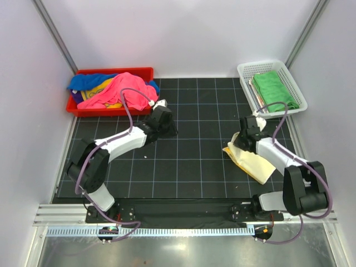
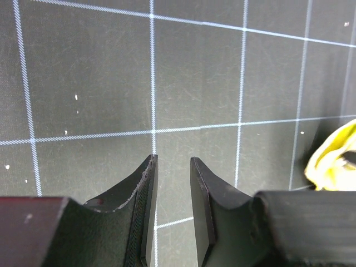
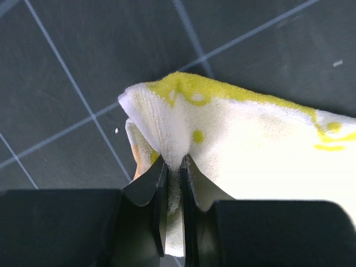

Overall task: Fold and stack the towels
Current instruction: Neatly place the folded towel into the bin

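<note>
A pale yellow towel (image 1: 250, 160) with yellow print lies folded on the black mat at the right. My right gripper (image 1: 240, 140) is shut on its far left corner; in the right wrist view (image 3: 172, 167) the cloth (image 3: 261, 150) is pinched between the fingers. A folded green towel (image 1: 273, 89) lies in the white mesh basket (image 1: 300, 104). Pink (image 1: 125, 92), blue (image 1: 89, 82) and yellow towels are heaped in the red tray (image 1: 75, 108). My left gripper (image 1: 169, 129) is slightly open and empty over bare mat (image 2: 173, 164); the yellow towel's edge (image 2: 334, 156) shows at its right.
The gridded black mat (image 1: 189, 161) covers the table. White walls with metal posts enclose the back and sides. A metal rail (image 1: 183, 228) runs along the near edge by the arm bases.
</note>
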